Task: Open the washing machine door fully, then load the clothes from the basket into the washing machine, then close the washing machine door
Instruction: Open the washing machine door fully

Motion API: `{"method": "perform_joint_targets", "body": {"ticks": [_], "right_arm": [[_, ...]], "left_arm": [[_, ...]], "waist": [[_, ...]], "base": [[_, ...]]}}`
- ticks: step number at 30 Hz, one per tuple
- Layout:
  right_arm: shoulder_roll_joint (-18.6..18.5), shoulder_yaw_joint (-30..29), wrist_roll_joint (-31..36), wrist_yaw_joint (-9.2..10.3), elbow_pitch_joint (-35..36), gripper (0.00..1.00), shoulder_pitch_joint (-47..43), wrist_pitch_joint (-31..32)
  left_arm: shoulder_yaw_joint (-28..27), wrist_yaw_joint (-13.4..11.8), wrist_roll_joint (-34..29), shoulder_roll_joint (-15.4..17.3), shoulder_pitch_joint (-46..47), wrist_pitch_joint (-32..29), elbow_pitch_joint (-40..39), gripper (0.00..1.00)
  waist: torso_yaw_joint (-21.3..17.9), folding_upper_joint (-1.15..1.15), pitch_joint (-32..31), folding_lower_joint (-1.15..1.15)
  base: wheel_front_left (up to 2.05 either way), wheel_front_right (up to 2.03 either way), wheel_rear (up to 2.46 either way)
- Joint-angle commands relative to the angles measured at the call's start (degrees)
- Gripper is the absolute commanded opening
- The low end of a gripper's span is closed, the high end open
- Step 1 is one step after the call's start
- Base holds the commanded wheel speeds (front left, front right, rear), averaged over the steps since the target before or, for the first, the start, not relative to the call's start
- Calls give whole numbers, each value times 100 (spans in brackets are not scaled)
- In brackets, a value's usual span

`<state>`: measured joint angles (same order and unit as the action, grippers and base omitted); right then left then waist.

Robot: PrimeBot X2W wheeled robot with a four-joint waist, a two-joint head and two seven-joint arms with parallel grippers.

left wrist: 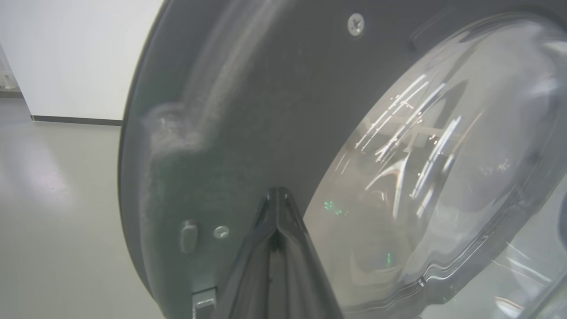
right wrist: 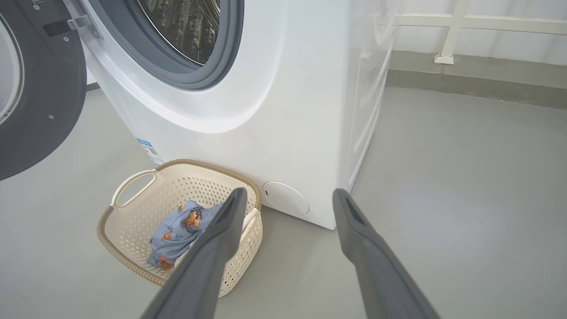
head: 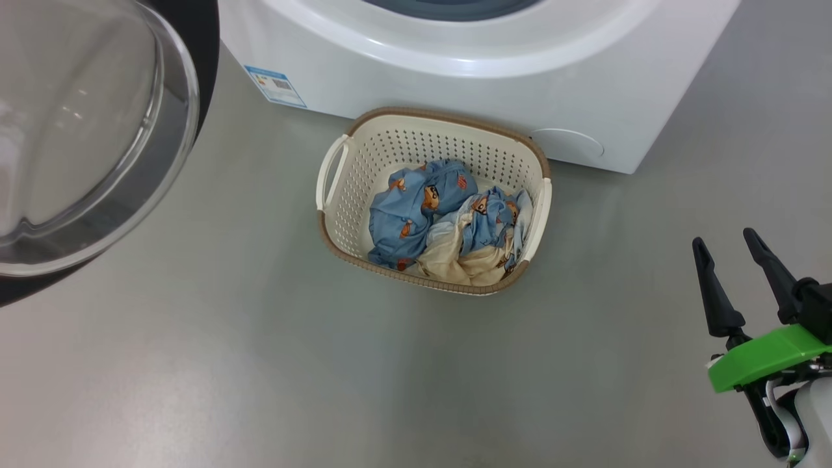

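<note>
One basket holds perhaps two bundled clothes beside one washing machine.

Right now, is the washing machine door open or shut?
Open. The door stands swung away from the washing machine, leaving its grey gasket and steel drum uncovered.

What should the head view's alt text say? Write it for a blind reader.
A cream basket holding blue printed clothes sits on a grey floor before the white washing machine. The washing machine door is open at upper left; the right pincer, open, is at lower right.
</note>
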<state>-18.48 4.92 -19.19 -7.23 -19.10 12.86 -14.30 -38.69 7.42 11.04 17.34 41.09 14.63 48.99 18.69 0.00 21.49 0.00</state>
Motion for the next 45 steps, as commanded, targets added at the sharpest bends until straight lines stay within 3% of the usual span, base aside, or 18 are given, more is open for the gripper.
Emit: {"method": "perform_joint_targets", "body": {"ticks": [1, 17, 29, 42, 45], "right_arm": [[-113, 115, 84, -25, 138, 100, 114, -70], [-166, 207, 113, -25, 149, 100, 293, -70], [-10, 157, 84, -25, 80, 100, 159, -70], [210, 103, -11, -25, 42, 100, -202, -70], [248, 69, -37, -25, 47, 100, -329, -70]], "left_arm": [[-124, -51, -77, 476, 107, 37, -112, 0], [-253, -140, -456, 644, 361, 37, 111, 0], [-158, -14, -387, 431, -16, 37, -72, 0], [765, 5, 229, 164, -1131, 37, -1042, 0], [1025, 6, 412, 141, -1469, 37, -1298, 39]], "waist": [[-5, 0, 52, 0], [-90, 0, 245, 0], [-65, 0, -144, 0], [-68, 0, -865, 0], [-63, 0, -1021, 0]], "base": [[0, 0, 0], [0, 0, 0], [0, 0, 0], [0, 0, 0], [0, 0, 0]]}}
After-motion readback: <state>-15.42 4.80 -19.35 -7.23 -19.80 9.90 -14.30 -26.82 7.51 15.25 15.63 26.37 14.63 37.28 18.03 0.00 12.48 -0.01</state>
